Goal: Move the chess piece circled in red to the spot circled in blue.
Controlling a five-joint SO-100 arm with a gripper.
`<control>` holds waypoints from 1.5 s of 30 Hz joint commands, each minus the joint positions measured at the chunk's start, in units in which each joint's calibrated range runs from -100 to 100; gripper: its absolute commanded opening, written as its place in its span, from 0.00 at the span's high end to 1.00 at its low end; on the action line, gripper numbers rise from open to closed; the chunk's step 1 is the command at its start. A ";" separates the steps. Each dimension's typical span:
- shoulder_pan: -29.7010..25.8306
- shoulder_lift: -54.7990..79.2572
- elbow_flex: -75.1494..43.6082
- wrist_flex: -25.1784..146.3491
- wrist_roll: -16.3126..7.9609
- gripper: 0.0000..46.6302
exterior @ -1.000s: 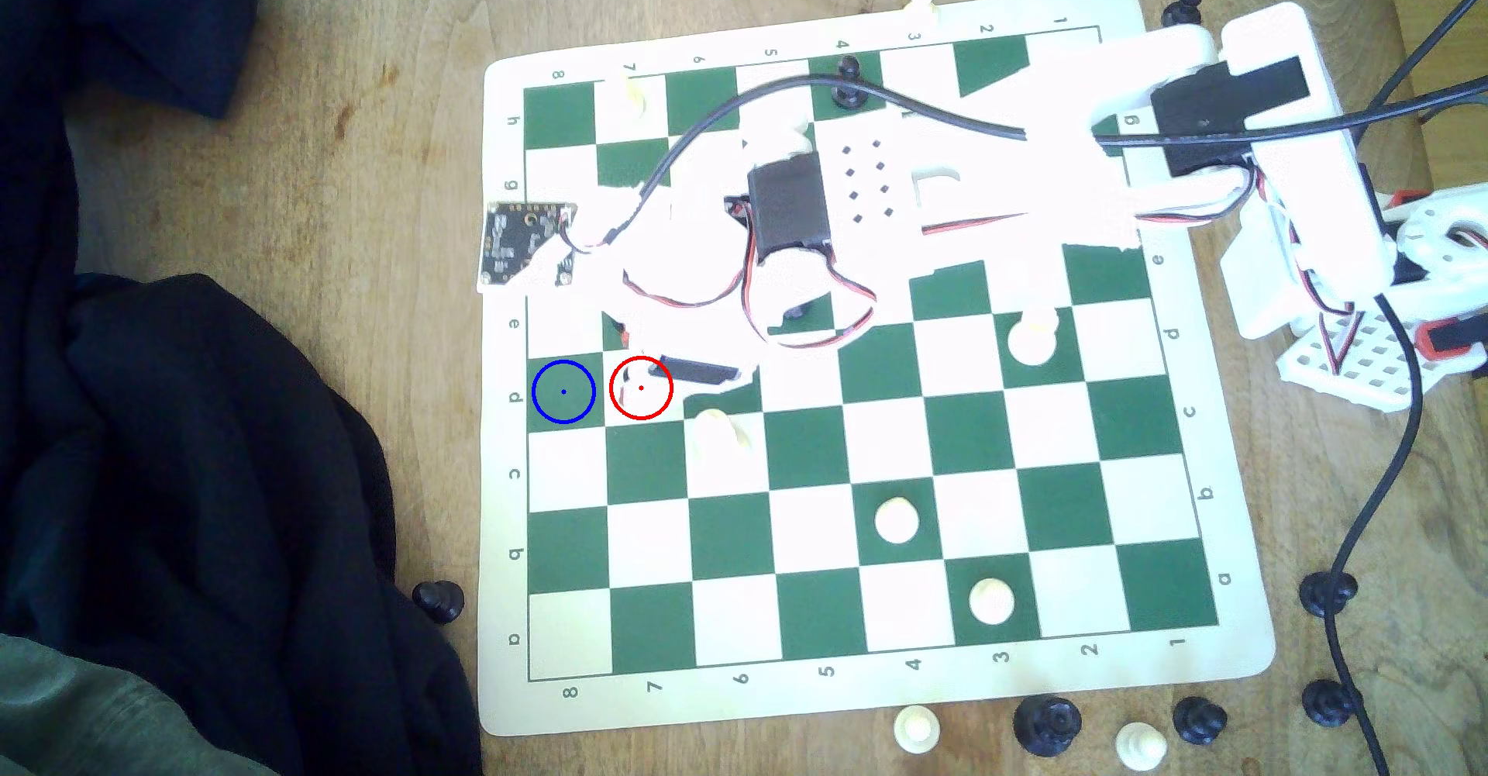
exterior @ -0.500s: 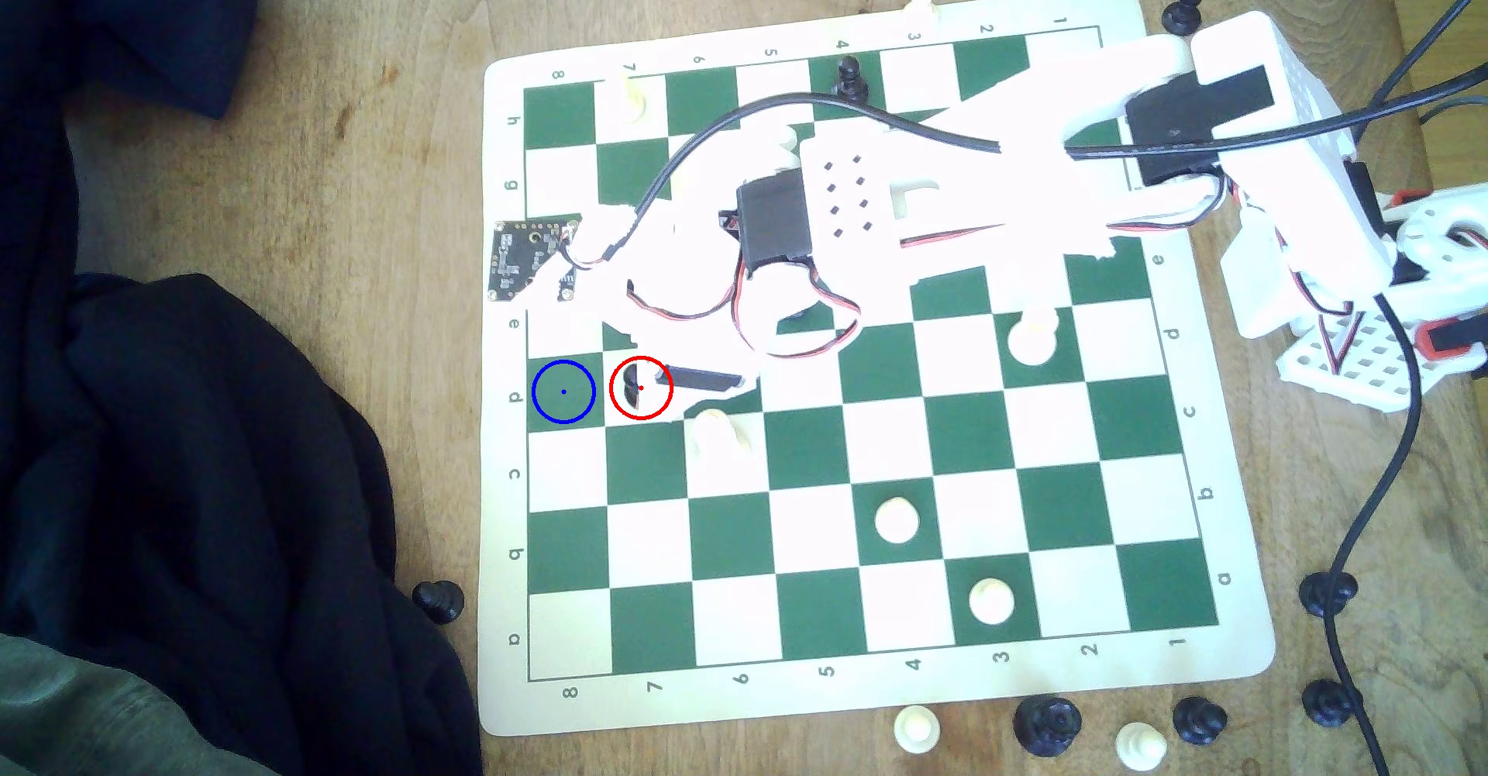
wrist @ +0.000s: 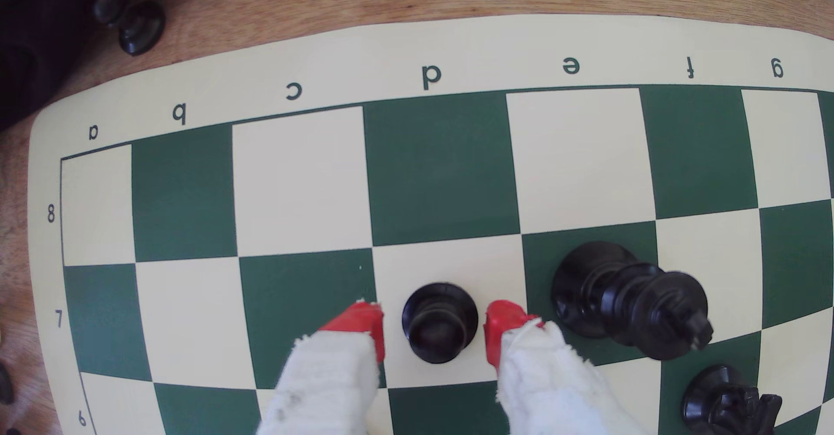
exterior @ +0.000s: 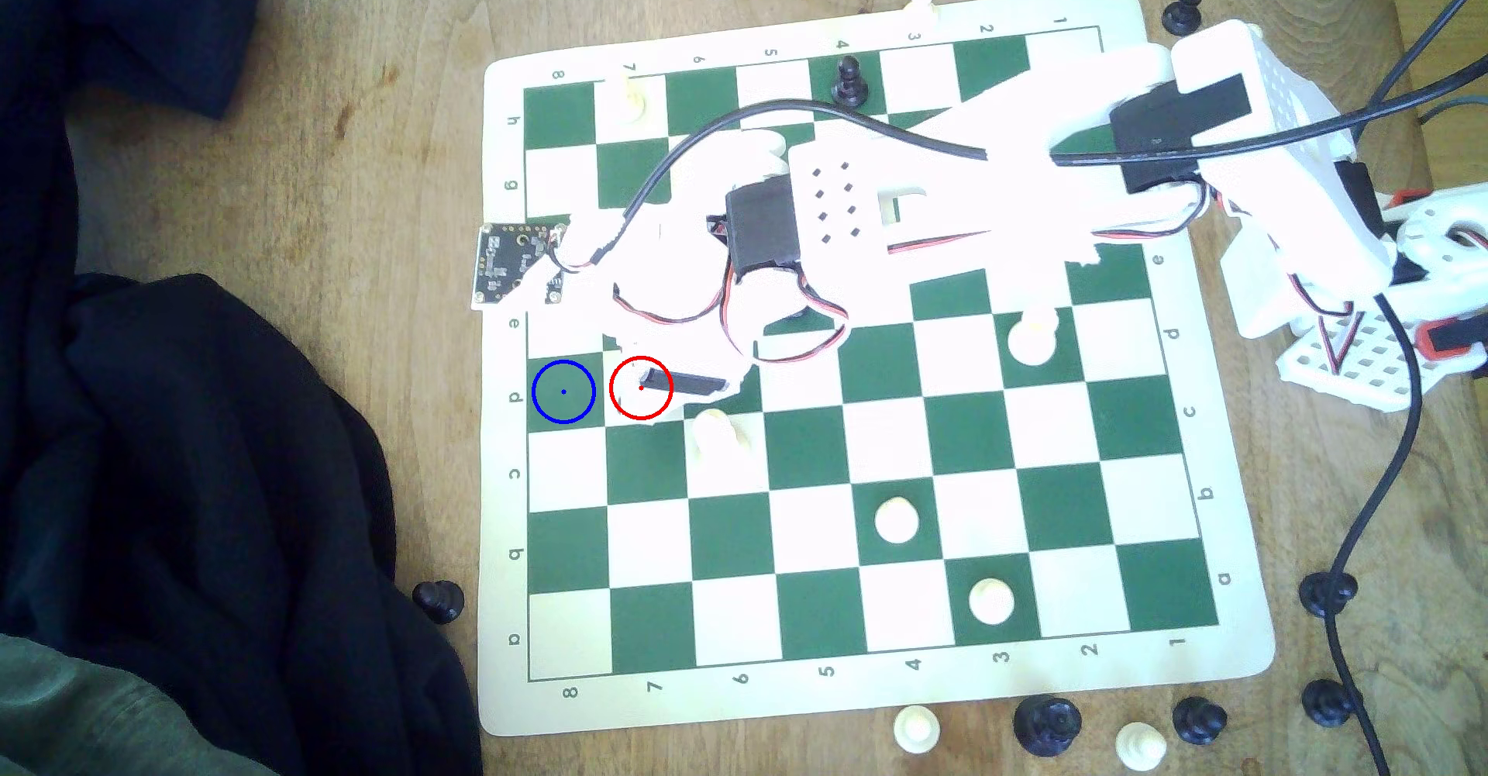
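Observation:
The short black pawn [wrist: 440,322] stands upright on the cream square d7, inside the red ring [exterior: 641,388] of the exterior view, where the arm covers it. My gripper [wrist: 434,329] is open, with one red fingertip [wrist: 361,324] on each side of the pawn. A small gap shows on both sides. The blue ring [exterior: 564,391] marks the bare green square d8 [wrist: 440,168], one square beyond the pawn toward the board's edge.
A tall black crowned piece [wrist: 627,302] leans on e7, close beside one fingertip. A black knight [wrist: 731,405] stands behind it. A white piece [exterior: 717,434] sits near c6. Off the mat lie a black pawn [exterior: 439,600] and dark cloth [exterior: 201,462].
The arm has slid a little toward the exterior view's left. The pawn's dark shape, seen in the red ring half a second ago, is now covered by the gripper.

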 commanded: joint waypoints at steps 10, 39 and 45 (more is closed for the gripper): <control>-0.54 -1.71 -4.81 0.15 0.10 0.82; -0.77 9.84 -34.18 7.60 0.54 0.90; -0.15 15.18 -40.35 7.27 0.78 0.90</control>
